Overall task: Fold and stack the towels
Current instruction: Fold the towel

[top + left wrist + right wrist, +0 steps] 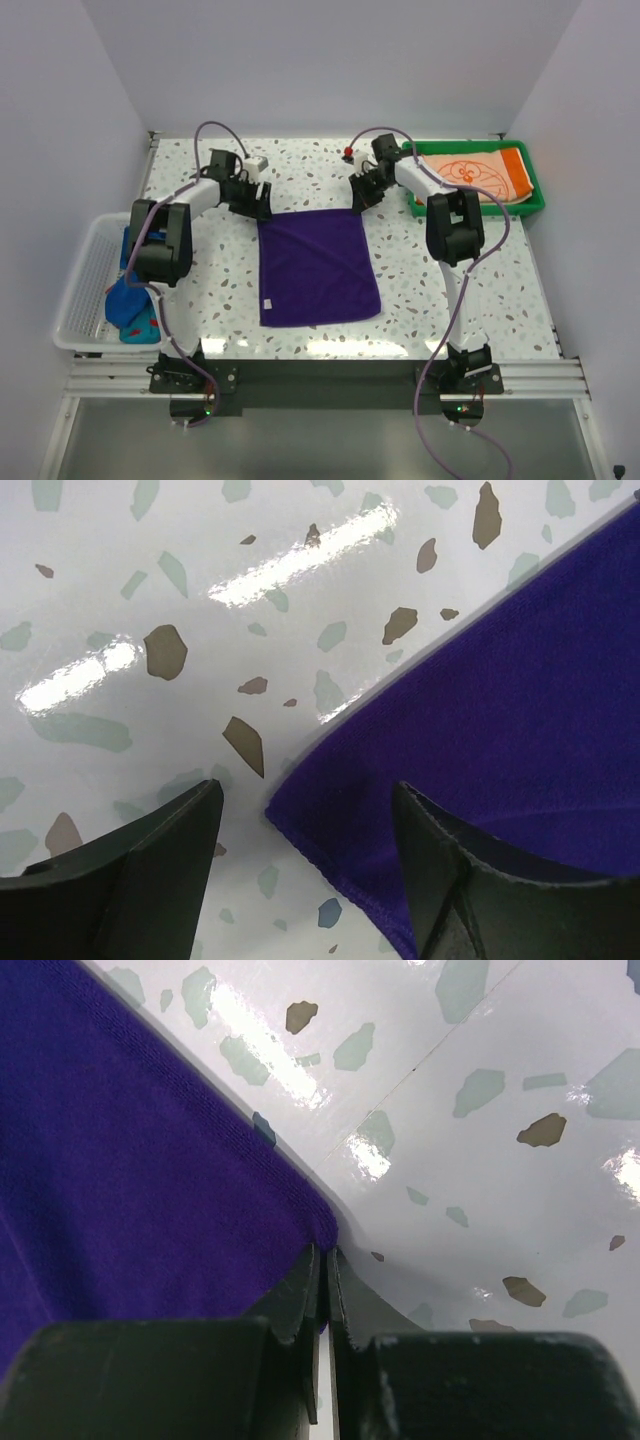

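Purple towel (318, 268) lies spread flat and unfolded in the middle of the speckled table (450, 300), its near edge toward the arm bases. At the near left, a white mesh basket (85, 290) sits against the table's edge, holding a blue towel (125, 300) and a patterned towel (148, 325).

Farther back, both arms reach to the purple towel's far edge. The left gripper (307, 792) is at the far left corner with its fingers spread wide, one over bare table and one over the cloth. The corner lies between them, not gripped. The right gripper (325, 1252) is at the far right corner, its fingers pressed together with the tip of the cloth pinched between them.

Farthest back on the right, a green tray (535, 195) holds an orange-and-white towel (470, 172) lying flat.

The step in hand appears to be taking both far corners for the first fold. Next, the left fingers likely need to close on their corner. Both arms would then lift and carry the far edge toward the near edge, moving level so the cloth does not skew.
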You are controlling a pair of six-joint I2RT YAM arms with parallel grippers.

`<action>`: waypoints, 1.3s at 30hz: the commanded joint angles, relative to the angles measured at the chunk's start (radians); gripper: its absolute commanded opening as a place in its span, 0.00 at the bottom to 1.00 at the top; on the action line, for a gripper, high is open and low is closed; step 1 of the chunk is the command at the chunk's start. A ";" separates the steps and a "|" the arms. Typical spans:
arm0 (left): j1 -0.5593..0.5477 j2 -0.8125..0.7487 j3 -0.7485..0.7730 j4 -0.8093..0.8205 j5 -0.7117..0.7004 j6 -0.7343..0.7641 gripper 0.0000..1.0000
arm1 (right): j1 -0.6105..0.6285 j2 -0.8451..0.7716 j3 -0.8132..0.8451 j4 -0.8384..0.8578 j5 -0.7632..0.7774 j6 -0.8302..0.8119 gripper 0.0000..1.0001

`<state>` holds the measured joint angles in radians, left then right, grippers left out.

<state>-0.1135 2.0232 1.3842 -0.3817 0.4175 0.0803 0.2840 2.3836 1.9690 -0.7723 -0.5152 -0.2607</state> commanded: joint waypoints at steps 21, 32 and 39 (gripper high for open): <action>0.000 0.086 0.042 -0.112 0.006 0.082 0.47 | -0.006 0.012 -0.016 -0.050 0.070 -0.032 0.02; 0.002 0.128 0.062 -0.137 0.018 0.107 0.33 | -0.006 0.015 -0.021 -0.050 0.089 -0.032 0.00; 0.002 0.131 0.064 -0.183 0.053 0.150 0.14 | -0.006 -0.004 -0.004 -0.064 0.107 -0.037 0.00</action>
<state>-0.1116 2.0975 1.4715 -0.4679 0.4717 0.1799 0.2844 2.3836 1.9682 -0.7757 -0.5049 -0.2703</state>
